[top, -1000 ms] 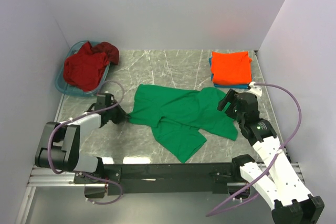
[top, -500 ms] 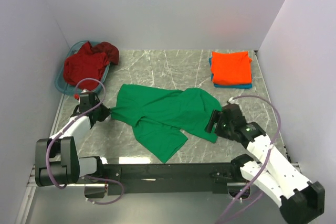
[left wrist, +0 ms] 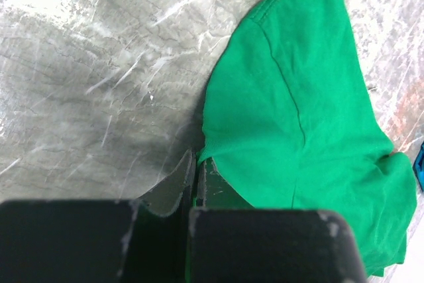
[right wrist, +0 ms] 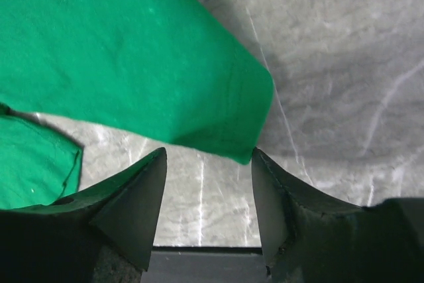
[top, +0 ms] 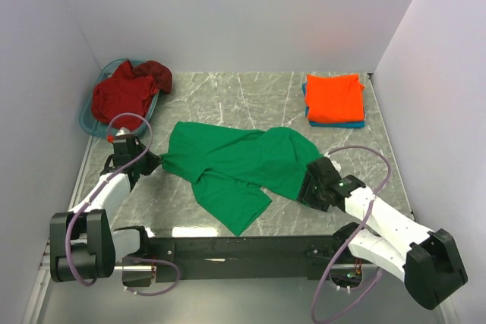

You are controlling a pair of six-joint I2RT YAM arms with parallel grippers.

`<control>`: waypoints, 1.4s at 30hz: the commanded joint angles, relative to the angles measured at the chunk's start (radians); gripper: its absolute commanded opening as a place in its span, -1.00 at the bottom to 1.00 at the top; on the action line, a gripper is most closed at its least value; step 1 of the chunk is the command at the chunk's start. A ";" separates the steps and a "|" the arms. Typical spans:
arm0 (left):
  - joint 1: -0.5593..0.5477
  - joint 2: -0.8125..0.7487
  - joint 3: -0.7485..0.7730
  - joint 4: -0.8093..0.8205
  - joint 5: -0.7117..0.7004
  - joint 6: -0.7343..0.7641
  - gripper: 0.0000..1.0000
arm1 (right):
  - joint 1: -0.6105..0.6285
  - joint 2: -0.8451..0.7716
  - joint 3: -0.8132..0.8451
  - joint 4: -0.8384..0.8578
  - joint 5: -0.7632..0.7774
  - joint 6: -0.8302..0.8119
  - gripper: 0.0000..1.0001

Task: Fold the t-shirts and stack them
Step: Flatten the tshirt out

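Grey marble tabletop (top: 228, 96) carries a blue basket (top: 85, 123) of red shirts (top: 121, 96) at far left. Nearer, the left gripper (top: 157, 163) is pinched tight on the left edge of the green t-shirt (top: 235, 161), which lies rumpled mid-table. The right gripper (top: 306, 186) stands spread around its right hem. A folded orange shirt (top: 334, 96) sits far right.

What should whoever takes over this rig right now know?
Left tool: shut on the green t-shirt at its left edge.
Right tool: open, at the shirt's right hem, not gripping.
Green shirt lies crumpled, unfolded, mid-table.
Done: folded orange shirt stacked on a blue one, far right.
To do: fold and stack the green, then the red garments in the basket, far left.
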 commanded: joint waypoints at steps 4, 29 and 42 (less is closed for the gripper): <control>0.004 -0.036 -0.011 0.023 0.005 0.022 -0.99 | 0.007 0.078 0.003 0.091 0.064 0.009 0.15; 0.004 -0.051 0.264 0.004 0.029 -0.008 -0.99 | -0.055 -0.015 0.432 -0.001 0.311 -0.163 -1.00; 0.004 -0.214 0.733 -0.101 -0.090 0.012 -0.99 | -0.113 -0.137 0.956 -0.003 0.403 -0.358 -1.00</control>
